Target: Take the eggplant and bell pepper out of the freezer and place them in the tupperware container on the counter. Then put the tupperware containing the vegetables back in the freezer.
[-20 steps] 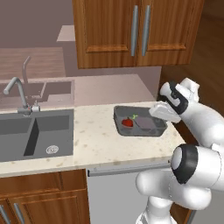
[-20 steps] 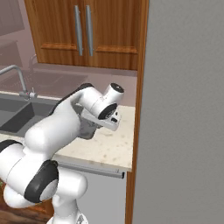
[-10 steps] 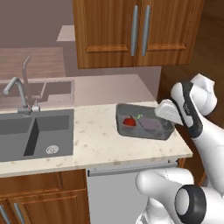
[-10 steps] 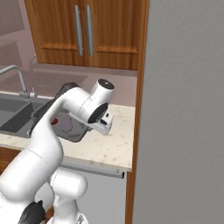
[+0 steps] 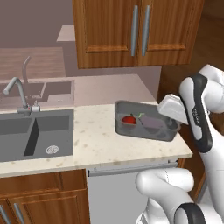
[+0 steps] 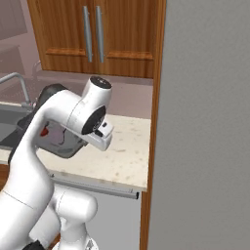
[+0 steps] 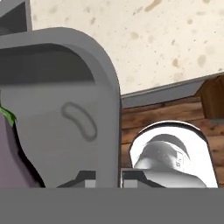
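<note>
1. Above the counter (image 5: 100, 135), the tupperware container (image 5: 131, 127) hangs lifted, tilted.
2. Inside it sit the bell pepper (image 5: 129, 119) and eggplant (image 5: 151, 122) (purple one).
3. The gripper (image 7: 107, 178) pinches its rim tight.

Setting: domestic kitchen, rendered.
Evidence:
- Beige speckled stone counter (image 5: 100, 140), its front edge running above brown wooden base cabinets (image 5: 39, 197) and a grey-fronted drawer (image 5: 113, 192).
- Dark grey double sink (image 5: 35, 138) set into the counter's left end, with a curved metal faucet (image 5: 17, 94) at its back edge.
- Wooden wall cabinets (image 5: 135, 33) with paired vertical metal handles, above the counter's back edge.
- Tall grey freezer (image 6: 205, 122) standing against the counter's right end.
- Tupperware container (image 5: 146, 120) of vegetables near the counter's right corner.
</note>
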